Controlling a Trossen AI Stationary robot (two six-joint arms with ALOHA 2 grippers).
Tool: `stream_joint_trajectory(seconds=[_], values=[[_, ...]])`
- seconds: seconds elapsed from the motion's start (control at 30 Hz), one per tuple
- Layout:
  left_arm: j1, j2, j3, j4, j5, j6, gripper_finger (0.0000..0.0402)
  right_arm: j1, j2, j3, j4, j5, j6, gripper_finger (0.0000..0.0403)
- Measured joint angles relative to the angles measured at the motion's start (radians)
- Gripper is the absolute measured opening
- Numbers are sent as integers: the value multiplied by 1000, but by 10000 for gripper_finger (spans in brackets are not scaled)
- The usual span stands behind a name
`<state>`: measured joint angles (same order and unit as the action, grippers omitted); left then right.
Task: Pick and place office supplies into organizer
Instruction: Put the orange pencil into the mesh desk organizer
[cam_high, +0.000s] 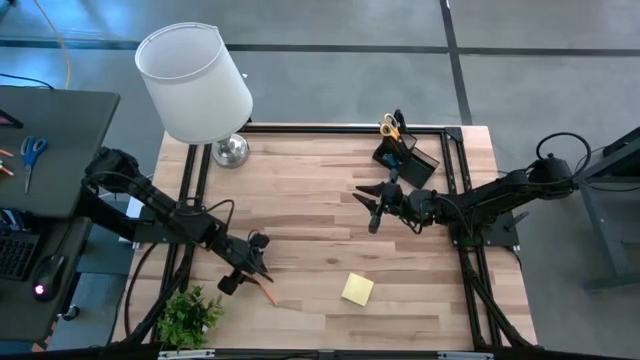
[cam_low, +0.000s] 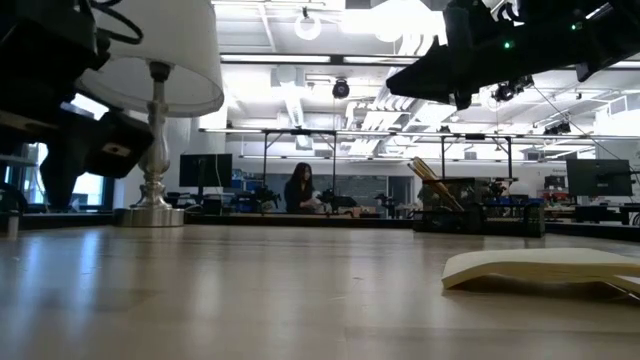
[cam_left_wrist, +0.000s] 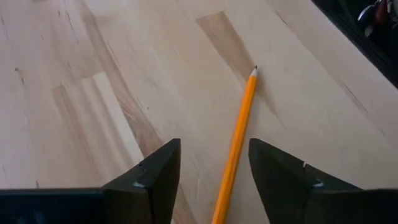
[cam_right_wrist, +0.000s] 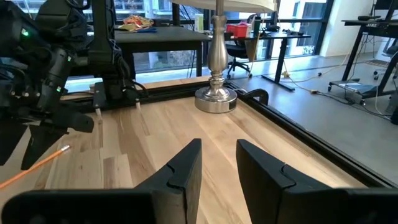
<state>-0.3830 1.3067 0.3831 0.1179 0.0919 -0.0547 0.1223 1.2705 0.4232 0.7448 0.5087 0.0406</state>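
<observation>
Wooden table, orange pencil flat, tip pointing beyond left hand

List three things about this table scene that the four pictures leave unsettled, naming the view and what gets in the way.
1. Orange pencil: in the left wrist view its lower end runs off the picture's edge between the left gripper fingers.
2. Organizer: its compartments are too small in the high view to tell their contents, beyond the yellow-handled scissors.
3. Yellow sticky-note pad: in the low view its right end is cut off by the edge.
</observation>
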Motion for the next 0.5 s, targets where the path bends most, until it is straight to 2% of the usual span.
stream_joint_trajectory(seconds=[0.23,0.5], values=[[1,0,-47,48,0,-2,155,0,0,0,-1,0,14,94],[1,0,-74,42,2,5,184,0,0,0,-7,1,35,94]])
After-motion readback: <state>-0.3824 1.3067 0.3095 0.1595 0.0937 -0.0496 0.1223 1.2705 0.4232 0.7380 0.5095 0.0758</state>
